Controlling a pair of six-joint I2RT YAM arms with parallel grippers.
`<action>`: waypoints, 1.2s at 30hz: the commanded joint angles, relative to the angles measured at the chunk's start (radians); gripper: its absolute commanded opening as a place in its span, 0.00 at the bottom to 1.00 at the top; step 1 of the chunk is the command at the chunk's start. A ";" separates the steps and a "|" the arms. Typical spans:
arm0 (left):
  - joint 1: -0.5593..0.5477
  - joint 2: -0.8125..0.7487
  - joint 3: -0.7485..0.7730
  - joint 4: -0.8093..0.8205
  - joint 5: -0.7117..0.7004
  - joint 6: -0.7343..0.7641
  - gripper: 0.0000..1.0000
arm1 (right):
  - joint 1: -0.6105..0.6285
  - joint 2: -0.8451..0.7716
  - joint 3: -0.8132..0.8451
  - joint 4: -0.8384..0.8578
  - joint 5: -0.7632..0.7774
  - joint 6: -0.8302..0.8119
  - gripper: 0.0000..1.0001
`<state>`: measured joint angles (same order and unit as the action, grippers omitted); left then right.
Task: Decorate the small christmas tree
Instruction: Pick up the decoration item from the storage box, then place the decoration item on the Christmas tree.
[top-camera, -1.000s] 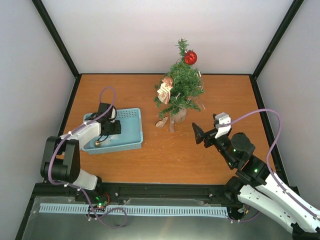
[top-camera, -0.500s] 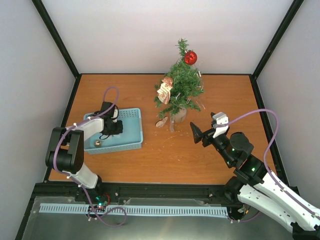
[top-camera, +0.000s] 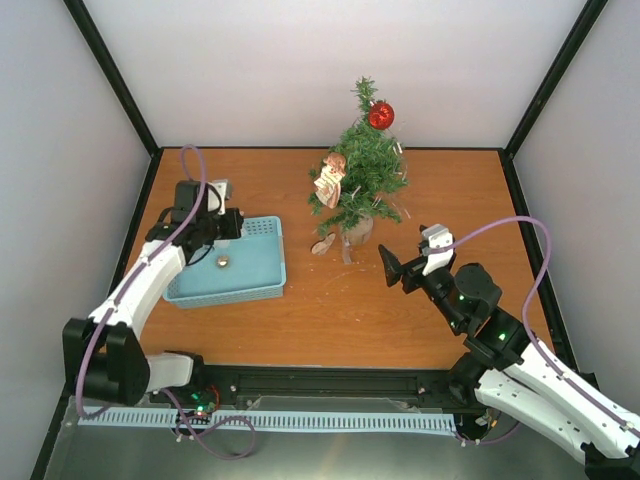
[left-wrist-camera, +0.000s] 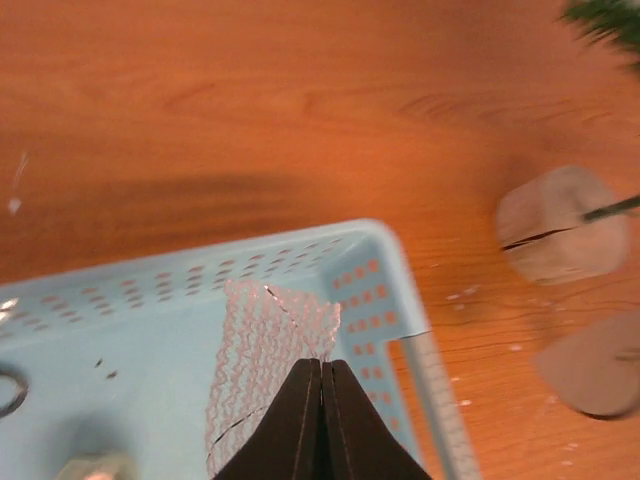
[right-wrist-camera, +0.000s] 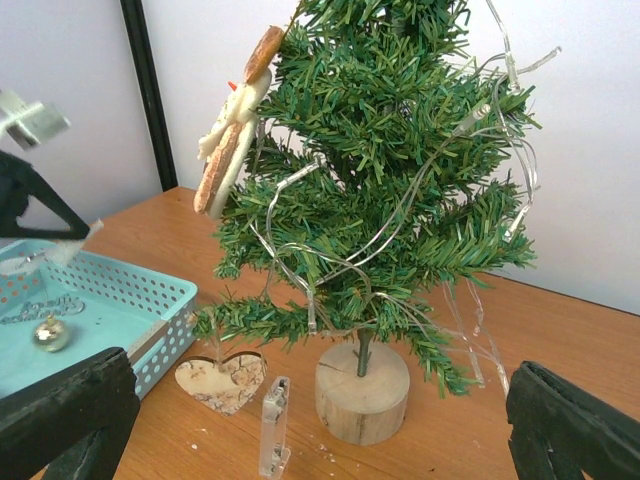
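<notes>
Since the frame one second earlier, the left gripper (top-camera: 234, 226) has risen out of the light blue basket (top-camera: 281, 258) and shifted to its far edge, and its fingers have closed; the right gripper (top-camera: 410, 262) has edged slightly toward the tree. Left end effector: fingers pressed tip to tip, pinching one corner of a pale lacy strip (left-wrist-camera: 268, 335), which hangs over the basket's far right corner in the left wrist view. Right end effector: fingers spread wide, nothing between them, facing the small christmas tree (top-camera: 365, 172) from the near right side and apart from it. Tree position: upright on its round pale wooden base (right-wrist-camera: 362, 393), near the far edge of the worktop (top-camera: 330, 320), slightly right of centre. Items on the tree: a red ball (top-camera: 380, 115) near the top, a biscuit-coloured figure (right-wrist-camera: 235, 125) on the left-side branches, and a thin light string (right-wrist-camera: 485, 110) looped through the branches. On the worktop just beside the base, on the basket side: a wooden heart (right-wrist-camera: 222, 382) lying flat and a small clear piece (right-wrist-camera: 275, 428) standing upright. Basket position: left half of the worktop, a short gap to the left of the tree. Basket contents: a small gold ball (top-camera: 222, 263) and a silver chain (right-wrist-camera: 45, 308)
</notes>
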<state>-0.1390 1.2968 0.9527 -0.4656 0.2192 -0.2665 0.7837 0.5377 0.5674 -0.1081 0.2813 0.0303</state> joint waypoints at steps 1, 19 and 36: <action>0.006 -0.098 0.052 0.056 0.158 -0.005 0.01 | -0.008 0.014 0.000 0.024 0.020 0.019 1.00; 0.006 -0.293 0.126 0.188 0.588 -0.118 0.01 | -0.006 0.121 0.115 0.116 -0.321 0.011 0.90; -0.013 -0.413 -0.069 0.707 0.745 -0.606 0.01 | 0.139 0.539 0.465 0.291 -0.389 0.121 0.42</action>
<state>-0.1471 0.8982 0.9047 0.1135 0.9722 -0.6865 0.8272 1.0126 0.9752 0.1089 -0.1360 0.1749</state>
